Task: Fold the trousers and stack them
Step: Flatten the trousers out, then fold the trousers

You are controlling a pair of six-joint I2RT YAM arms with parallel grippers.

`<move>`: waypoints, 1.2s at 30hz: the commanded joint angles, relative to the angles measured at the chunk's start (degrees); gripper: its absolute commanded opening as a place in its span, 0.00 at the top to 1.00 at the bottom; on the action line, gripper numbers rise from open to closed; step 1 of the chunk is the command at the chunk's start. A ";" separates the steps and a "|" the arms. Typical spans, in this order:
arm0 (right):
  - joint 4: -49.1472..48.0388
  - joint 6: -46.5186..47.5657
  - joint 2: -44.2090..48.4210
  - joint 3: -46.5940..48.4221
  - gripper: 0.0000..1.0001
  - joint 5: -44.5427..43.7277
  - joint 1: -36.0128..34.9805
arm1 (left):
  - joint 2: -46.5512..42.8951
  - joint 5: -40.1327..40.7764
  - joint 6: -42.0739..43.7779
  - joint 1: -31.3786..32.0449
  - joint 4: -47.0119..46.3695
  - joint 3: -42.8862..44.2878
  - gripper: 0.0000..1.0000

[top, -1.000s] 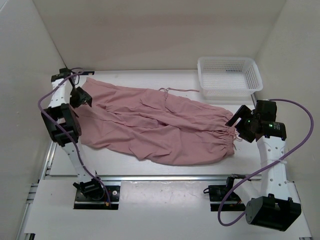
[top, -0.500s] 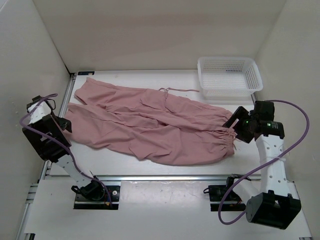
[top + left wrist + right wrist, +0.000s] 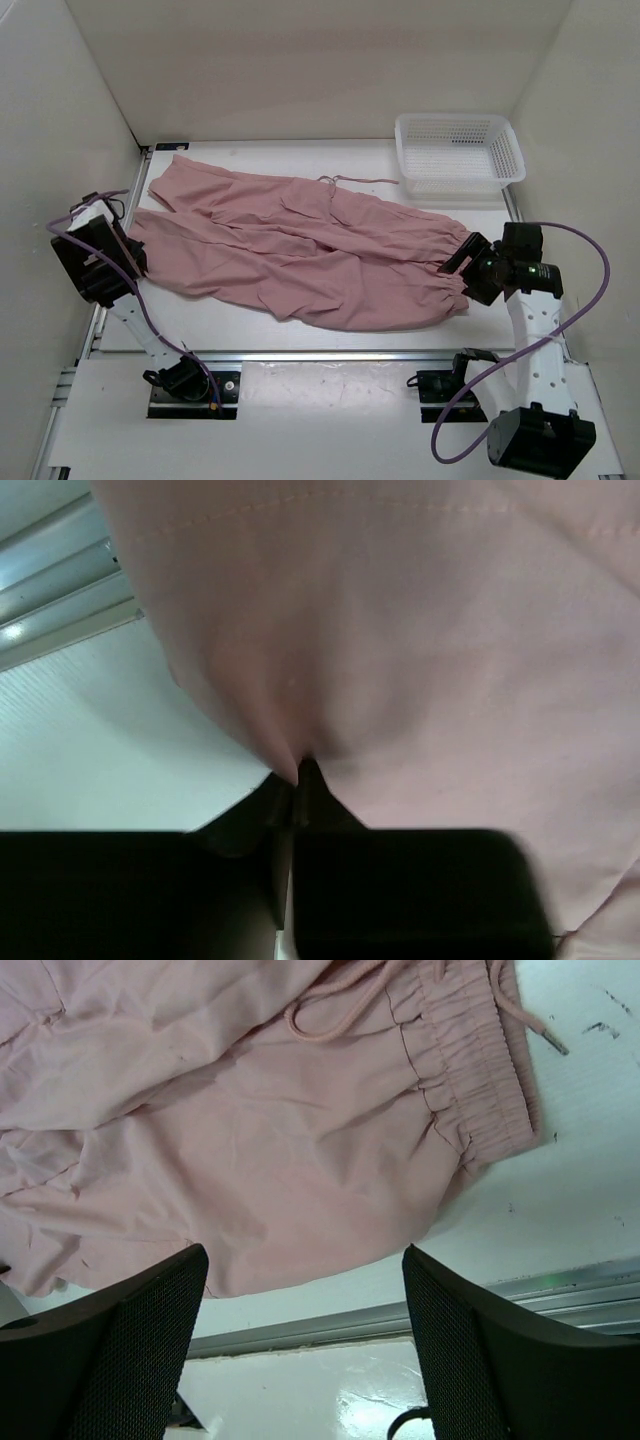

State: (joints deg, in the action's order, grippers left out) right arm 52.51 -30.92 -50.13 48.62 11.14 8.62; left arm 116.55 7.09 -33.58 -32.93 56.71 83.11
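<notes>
The left hand (image 3: pixel 295 780) was clamped on the trousers (image 3: pixel 310 260) at a leg end, likely to fold them over, while the right hand (image 3: pixel 303 1260) hung with fingers apart over the waistband (image 3: pixel 480 1080).

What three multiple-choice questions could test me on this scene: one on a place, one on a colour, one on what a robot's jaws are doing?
1. Where on the table is the white basket? A. Near left corner. B. Far right corner. C. Between the arm bases.
2. What colour are the trousers? A. Dusty pink. B. Blue. C. Green.
3. How are the right jaws? A. Shut on the basket. B. Out of view. C. Open over the waistband.
Answers: B, top view shows it far right; A, the cloth is pink throughout; C, right wrist view shows the fingers wide apart.
</notes>
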 commanded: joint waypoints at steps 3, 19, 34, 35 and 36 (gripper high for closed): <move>2.50 -1.25 2.66 -1.42 0.17 0.82 0.17 | 0.69 0.55 -0.43 0.14 -1.16 2.23 0.90; 3.75 -14.87 3.20 -10.73 0.23 -10.08 0.17 | -14.77 -3.84 0.71 3.48 -0.63 -1.11 0.90; -21.21 -18.74 -7.87 -20.76 0.47 -13.42 0.17 | -15.83 -3.75 1.77 4.01 1.74 1.87 0.90; -23.48 -18.74 -9.97 -20.76 0.62 -13.42 0.17 | -16.35 -3.75 1.77 4.01 2.35 1.88 0.90; -23.51 -19.52 -10.68 -20.15 0.75 -13.42 0.17 | -16.36 -3.75 1.77 4.01 2.35 2.40 0.90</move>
State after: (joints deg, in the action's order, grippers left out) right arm 37.28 -48.77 -58.61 27.92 -0.73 8.62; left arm 103.63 3.60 -32.47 -29.10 58.19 82.78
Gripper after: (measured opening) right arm 0.307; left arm 0.115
